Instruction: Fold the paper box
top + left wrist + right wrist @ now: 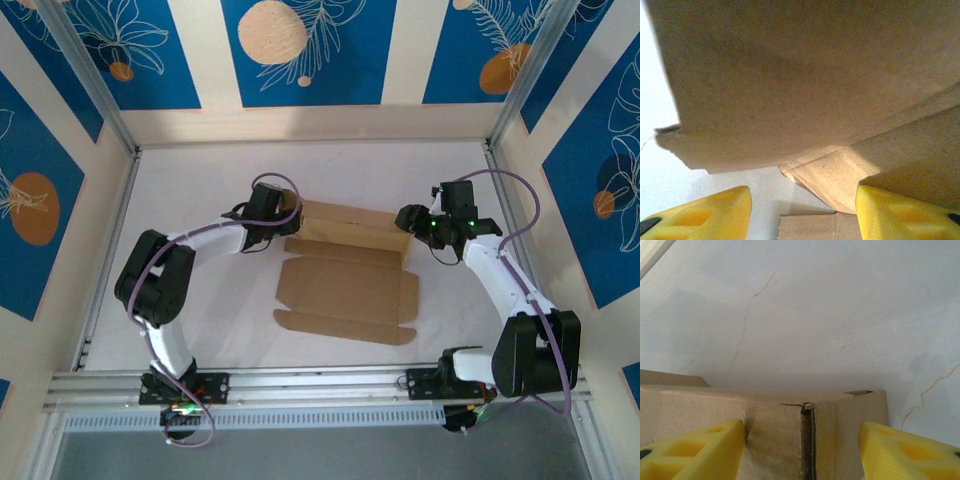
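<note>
The paper box (345, 290) is brown cardboard lying mid-table, its back part (345, 225) raised and its front flap (345, 327) flat. My left gripper (285, 215) is at the left end of the raised part. In the left wrist view the left gripper (802, 220) is open, with the paper box's panel (805, 75) looming above it and a folded side flap (840, 175) reaching down beside the right finger (900, 215). My right gripper (410, 222) is at the right end. That right gripper (800, 455) is open, straddling the paper box's wall (775, 430), which has a slit in it.
The white table (200, 190) is fenced by metal rails (320, 385) at the front and by blue-and-cream patterned walls (310, 50) at the sides and back. Purple cables loop over both arms. Bare table lies behind and beside the box.
</note>
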Motion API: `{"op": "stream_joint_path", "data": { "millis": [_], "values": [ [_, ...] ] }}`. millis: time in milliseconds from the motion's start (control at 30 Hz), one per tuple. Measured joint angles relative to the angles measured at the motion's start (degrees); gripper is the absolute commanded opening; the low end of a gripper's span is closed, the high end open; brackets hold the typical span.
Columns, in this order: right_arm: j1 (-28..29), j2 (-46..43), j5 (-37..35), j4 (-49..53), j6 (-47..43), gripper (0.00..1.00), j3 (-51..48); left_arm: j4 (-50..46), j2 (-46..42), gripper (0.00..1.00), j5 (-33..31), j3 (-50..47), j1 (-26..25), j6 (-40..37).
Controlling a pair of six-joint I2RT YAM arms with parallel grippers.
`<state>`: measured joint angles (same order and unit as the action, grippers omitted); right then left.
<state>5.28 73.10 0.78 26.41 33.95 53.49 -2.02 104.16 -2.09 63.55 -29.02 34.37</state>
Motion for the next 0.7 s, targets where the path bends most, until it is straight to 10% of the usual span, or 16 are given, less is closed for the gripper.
{"op": "stream_joint_path", "data": {
  "millis": [700],
  "values": [
    [0.55,-0.15,-1.44,1.07,0.0,0.63,0.39,8.26,-10.56,0.57,-5.66,-12.46,-1.86,3.8]
  ]
}}
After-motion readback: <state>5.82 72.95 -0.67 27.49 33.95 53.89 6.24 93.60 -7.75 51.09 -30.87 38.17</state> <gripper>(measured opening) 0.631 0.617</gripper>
